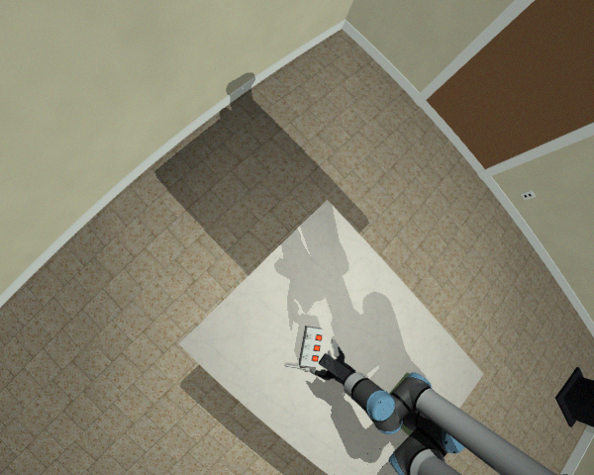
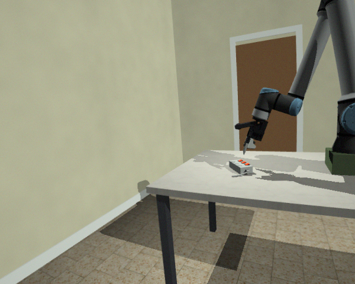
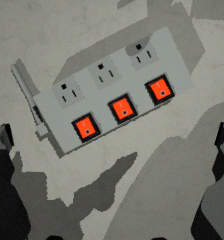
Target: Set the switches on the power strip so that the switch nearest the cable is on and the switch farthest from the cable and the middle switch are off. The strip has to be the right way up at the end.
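Note:
The grey power strip lies flat on the white table with its sockets and switches facing up. It also shows in the top view and the exterior view. Its short cable stub sticks out at the left end. Three red rocker switches sit in a row: nearest the cable, middle, farthest. All three look alike and I cannot tell which way each is rocked. My gripper is open and empty, hovering above the strip's switch side.
The arm's green base stands on the table at the right. The strip lies nearer the table's left edge. A black stand is on the floor beyond the table. A brown door is behind.

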